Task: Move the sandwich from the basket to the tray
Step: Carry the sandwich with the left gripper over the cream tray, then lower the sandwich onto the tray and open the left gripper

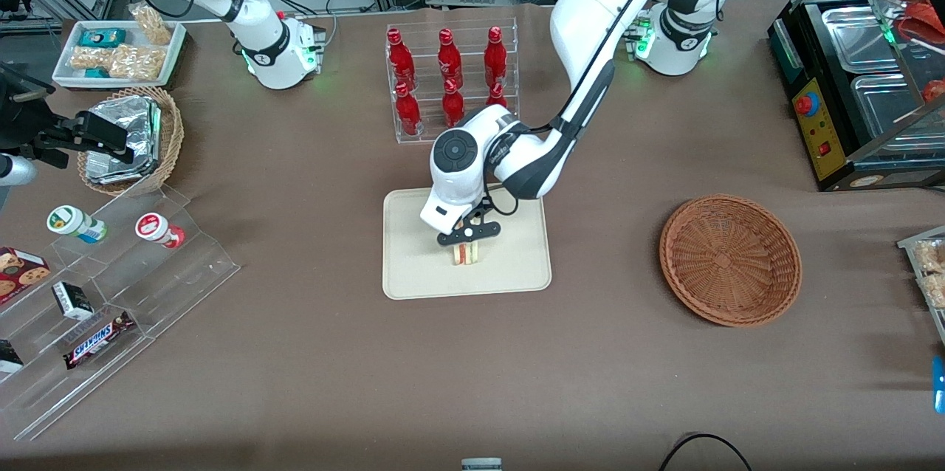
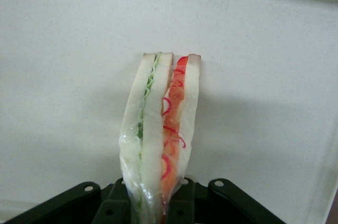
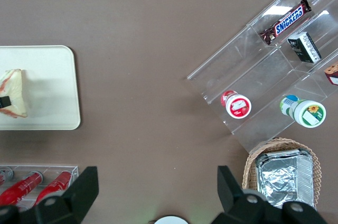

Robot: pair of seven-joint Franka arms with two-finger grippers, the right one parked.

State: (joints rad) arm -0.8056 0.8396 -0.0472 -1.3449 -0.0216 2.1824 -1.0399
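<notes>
The sandwich [image 1: 466,253], a pale bread wedge in clear wrap with red and green filling, stands on its edge on the cream tray [image 1: 517,264] in the middle of the table. My left gripper [image 1: 468,235] is directly above it and shut on it, one black finger on each bread face. The left wrist view shows the sandwich [image 2: 161,129] squeezed between the gripper [image 2: 153,203] fingers over the tray surface [image 2: 264,76]. The right wrist view shows the sandwich [image 3: 13,94] on the tray [image 3: 53,76]. The reddish-brown basket [image 1: 729,258] lies empty toward the working arm's end.
A clear rack of red bottles [image 1: 443,83] stands just farther from the front camera than the tray. A tan basket with foil packs [image 1: 129,139], a white snack tray [image 1: 118,50] and a clear stepped stand [image 1: 111,279] lie toward the parked arm's end. A black food warmer [image 1: 864,87] stands at the working arm's end.
</notes>
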